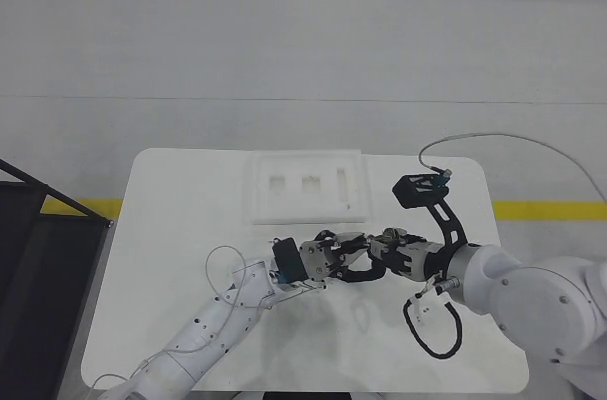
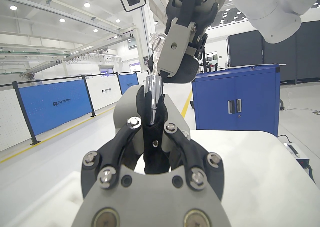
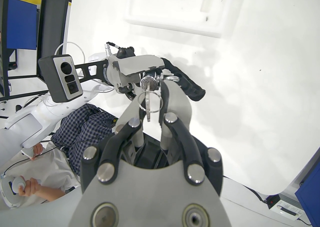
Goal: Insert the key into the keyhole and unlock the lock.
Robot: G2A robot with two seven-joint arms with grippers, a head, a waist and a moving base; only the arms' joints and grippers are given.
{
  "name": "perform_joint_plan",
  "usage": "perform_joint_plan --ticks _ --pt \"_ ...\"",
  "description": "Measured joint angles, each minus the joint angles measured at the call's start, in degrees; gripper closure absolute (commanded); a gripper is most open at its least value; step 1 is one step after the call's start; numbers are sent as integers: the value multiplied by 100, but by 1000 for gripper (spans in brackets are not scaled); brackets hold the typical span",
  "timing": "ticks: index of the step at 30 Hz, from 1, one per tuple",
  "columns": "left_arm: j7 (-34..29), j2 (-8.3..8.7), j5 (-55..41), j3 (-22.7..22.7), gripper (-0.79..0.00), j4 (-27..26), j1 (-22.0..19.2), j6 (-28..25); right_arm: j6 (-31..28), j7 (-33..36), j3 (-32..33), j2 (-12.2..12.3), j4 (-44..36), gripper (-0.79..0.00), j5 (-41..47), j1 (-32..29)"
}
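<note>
Clamping the chrome lock cylinder (image 2: 155, 87) between its black pads (image 2: 140, 102), the left gripper (image 2: 151, 97) holds it in the air above the middle of the white table (image 1: 183, 250), with the keyhole end turned toward the other arm. The key (image 3: 149, 105) sits with its blade in the keyhole and its flat head sticking out toward the right gripper (image 3: 152, 99). The two arms meet tip to tip there, the left one coming from the near left of the table and the right one from the right side. The right gripper's fingers (image 3: 175, 102) stand a little apart on either side of the key's head (in the right wrist view a gap shows between the head and one finger), so they bracket the key rather than pinch it. Behind the grippers, toward the table's far edge, lies a white foam tray (image 1: 258, 185) with three recesses, well apart from the lock.
</note>
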Motion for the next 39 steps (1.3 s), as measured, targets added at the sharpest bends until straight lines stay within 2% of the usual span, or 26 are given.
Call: perform_joint_plan --ticks 4,8,17,21,27,30,33,39 --pt "-109 22 -95 -106 0 -134 3 -149 -64 62 122 55 0 -785 48 160" --pt "-411 73 -191 -235 0 -389 -18 -601 -389 143 352 94 0 -785 32 276" --pt "-1710 290 -511 -898 0 -1281 123 -1608 -2212 396 822 292 0 -785 -511 -170" --pt "-2435 386 -867 -1190 0 -1663 266 -2185 -3208 463 1191 412 0 -785 -573 -616" --pt "-3529 491 -1410 -1468 0 -1919 334 -2951 -4373 486 1673 577 0 -785 -1068 -1355" --pt "-4063 529 -1703 -1551 0 -1957 319 -3236 -4666 413 1909 633 0 -785 -1248 -1684" --pt "-4525 560 -1988 -1608 0 -2009 276 -3345 -4702 349 2059 657 0 -785 -1266 -1926" --pt "-5338 635 -2416 -1561 0 -2105 113 -3339 -4698 312 2048 653 2 -785 -1281 -1919"
